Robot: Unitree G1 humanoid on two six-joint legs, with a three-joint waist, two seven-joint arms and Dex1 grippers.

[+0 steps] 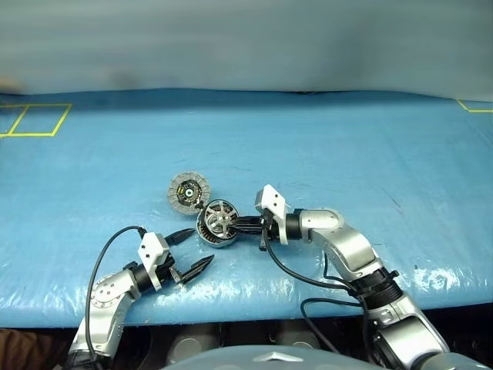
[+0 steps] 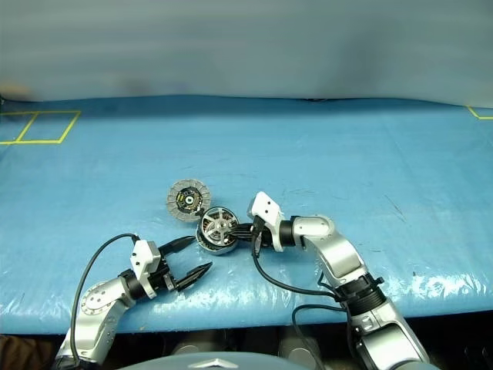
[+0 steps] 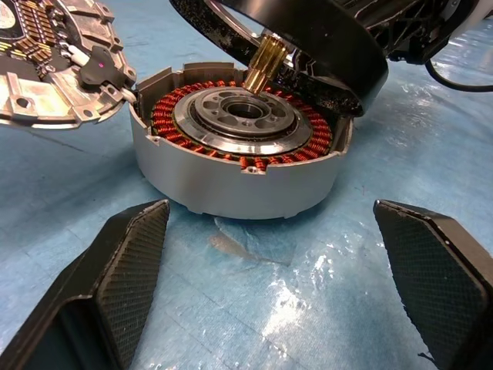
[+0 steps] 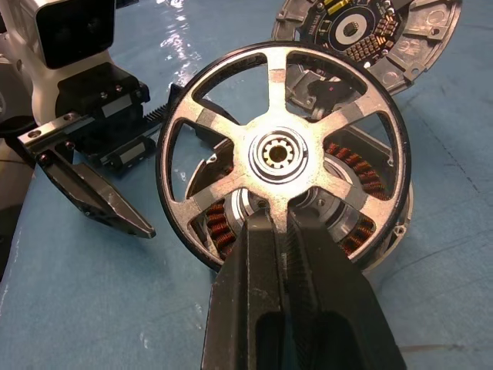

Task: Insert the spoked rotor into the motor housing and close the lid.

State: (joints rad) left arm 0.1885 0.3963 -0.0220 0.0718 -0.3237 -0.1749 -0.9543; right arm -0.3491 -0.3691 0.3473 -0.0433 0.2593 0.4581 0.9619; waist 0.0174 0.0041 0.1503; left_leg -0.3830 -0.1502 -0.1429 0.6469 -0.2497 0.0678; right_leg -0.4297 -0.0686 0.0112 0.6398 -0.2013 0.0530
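**Rotor held tilted over open housing**

The blue table cover (image 1: 347,169) carries all parts near its front edge. The right gripper (image 4: 286,231) reaches in from the right with its fingers pinched together on one spoke of the spoked rotor (image 4: 283,154), at the rim side nearest the gripper. The left gripper (image 3: 269,254) sits just in front of the housing, fingers spread wide, holding nothing and touching nothing.

The motor housing (image 3: 231,185) rests flat on the cover, open end up, copper windings showing around its silver centre. The rotor hangs above it at a slant: its axis leans off the housing's upright axis, and its brass shaft (image 3: 266,62) points down toward the centre bore. The lid (image 1: 189,193) stands swung open at the housing's far-left side, inner face showing, joined at the hinge.
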